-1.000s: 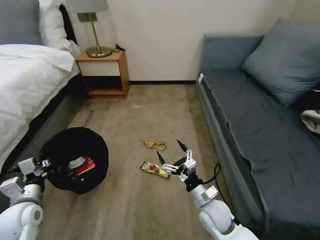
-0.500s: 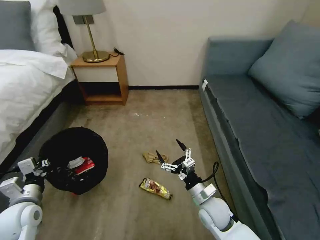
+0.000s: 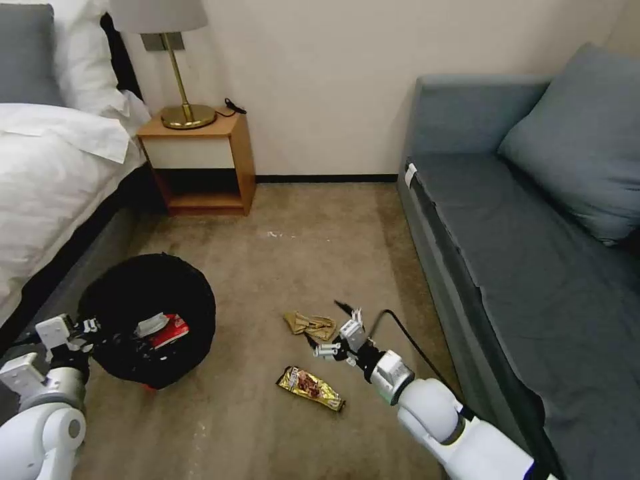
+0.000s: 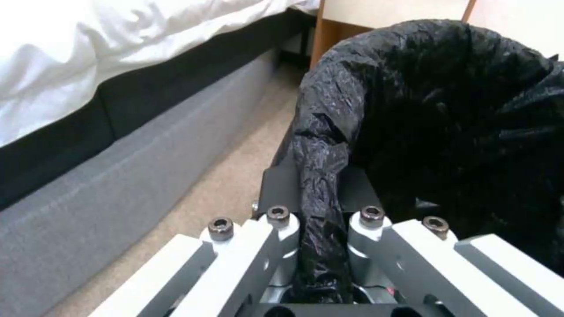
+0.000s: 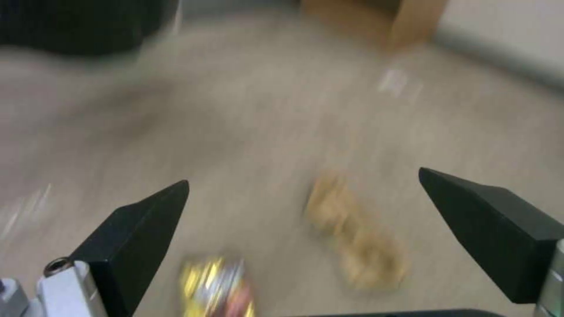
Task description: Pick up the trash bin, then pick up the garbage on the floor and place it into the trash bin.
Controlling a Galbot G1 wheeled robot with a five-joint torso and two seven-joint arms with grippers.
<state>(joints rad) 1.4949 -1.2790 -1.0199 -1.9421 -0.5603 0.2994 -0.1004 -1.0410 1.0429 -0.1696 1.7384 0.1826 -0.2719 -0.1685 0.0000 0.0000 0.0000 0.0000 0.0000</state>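
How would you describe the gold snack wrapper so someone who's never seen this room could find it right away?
Look at the tan carpet between the bed and the blue sofa. To the right of the black-lined trash bin lie two bits of litter. The gold snack wrapper is the shiny, flat one nearer the robot; the crumpled paper beyond it is dull tan.

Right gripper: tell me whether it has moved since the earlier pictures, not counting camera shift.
Yes. The right gripper, open, has dropped toward the floor and now sits right beside the crumpled tan paper, beyond the gold wrapper; earlier it hung higher.
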